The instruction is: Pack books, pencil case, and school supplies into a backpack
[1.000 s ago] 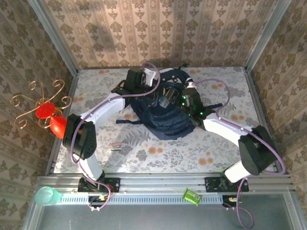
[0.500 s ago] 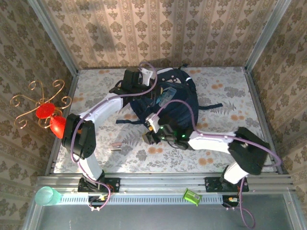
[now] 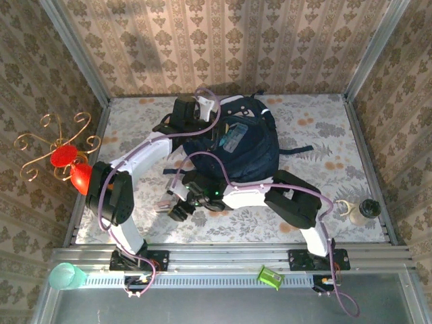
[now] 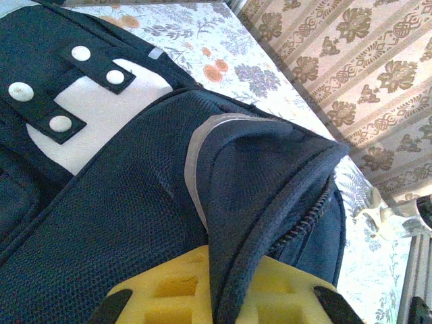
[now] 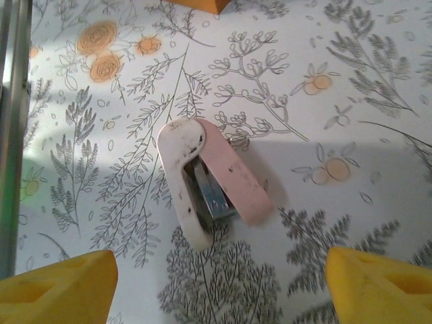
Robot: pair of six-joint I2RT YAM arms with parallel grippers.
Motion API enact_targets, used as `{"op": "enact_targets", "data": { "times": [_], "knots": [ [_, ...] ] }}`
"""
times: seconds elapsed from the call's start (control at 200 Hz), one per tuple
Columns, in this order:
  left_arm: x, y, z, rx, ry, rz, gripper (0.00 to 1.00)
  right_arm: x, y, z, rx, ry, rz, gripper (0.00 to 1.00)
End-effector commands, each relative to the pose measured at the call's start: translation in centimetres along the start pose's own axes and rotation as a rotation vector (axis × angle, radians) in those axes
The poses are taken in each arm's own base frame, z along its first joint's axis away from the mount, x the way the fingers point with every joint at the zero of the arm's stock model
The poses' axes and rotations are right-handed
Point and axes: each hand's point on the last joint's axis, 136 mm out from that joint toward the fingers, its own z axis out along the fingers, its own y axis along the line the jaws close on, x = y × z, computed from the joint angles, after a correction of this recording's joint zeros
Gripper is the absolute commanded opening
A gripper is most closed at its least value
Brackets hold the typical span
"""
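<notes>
Now the left gripper (image 4: 219, 297) clenched a fold of the backpack (image 3: 246, 145), far-middle on the table (image 3: 324, 121), while the right gripper (image 5: 216, 283) hung spread wide above the pink-and-white stapler (image 5: 212, 179) front-left.

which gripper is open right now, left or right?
The right gripper: its yellow fingers are spread wide above the pink stapler. The left gripper is shut, pinching a fold of the backpack.

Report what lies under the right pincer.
A pink-and-white stapler lies flat on the floral table, below the open right pincer. The patch of table directly beneath the stapler is covered.
</notes>
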Motion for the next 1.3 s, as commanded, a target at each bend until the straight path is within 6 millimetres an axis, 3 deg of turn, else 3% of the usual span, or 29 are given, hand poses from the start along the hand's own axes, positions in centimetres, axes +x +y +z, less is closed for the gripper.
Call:
{"op": "enact_targets", "data": {
  "times": [0.0,0.315,0.535,0.765,1.005,1.175,1.295],
  "knots": [
    [-4.1,-2.8,-2.6,0.048,-0.121,0.088,0.0,0.7,1.4,1.7,-0.061,0.05,-0.073,0.83],
    [-4.1,-2.8,-2.6,0.047,-0.121,0.092,0.0,0.9,1.2,5.2,-0.081,0.091,-0.111,0.8],
    [-4.0,-2.8,-2.6,0.05,-0.119,0.092,0.0,0.8,1.3,6.5,-0.102,0.114,-0.116,0.61],
    [-4.0,-2.8,-2.7,0.049,-0.117,0.095,0.0,0.8,1.6,5.8,-0.111,0.126,-0.09,0.34],
    [-3.9,-2.7,-2.6,0.048,-0.114,0.097,0.0,-0.8,1.0,1.8,-0.105,0.037,-0.007,0.33],
    [-3.9,-2.4,-2.5,0.043,-0.11,0.095,0.0,-2.3,-0.2,-4.5,-0.067,-0.068,0.065,0.31],
    [-3.9,-2.3,-2.5,0.041,-0.111,0.093,0.0,-2.6,-2.5,-9.3,-0.019,-0.124,0.153,0.29]
  ]
}}
